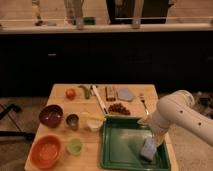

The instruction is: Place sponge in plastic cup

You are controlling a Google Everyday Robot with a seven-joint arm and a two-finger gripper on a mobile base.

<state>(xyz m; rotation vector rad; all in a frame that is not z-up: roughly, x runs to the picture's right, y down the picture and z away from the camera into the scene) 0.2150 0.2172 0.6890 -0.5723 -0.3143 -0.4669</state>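
Left front of tabletop (59, 99): orange bowl (46, 151). Plastic cup (75, 146) just beside it on right, upright, mouth up, so free to receive from above.
Centre-right: green tray (120, 140), sponge (148, 149) lying flat near its right front corner.
Right: hand (158, 139) hangs above sponge's right edge, fingers apart, nothing clamped; contact cannot be told.
Judged step: approach for grasp. Sponge sits below and slightly left of hand; cup well apart to left, beyond tray.

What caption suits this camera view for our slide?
End effector poised above the sponge in the green tray; plastic cup beside orange bowl.
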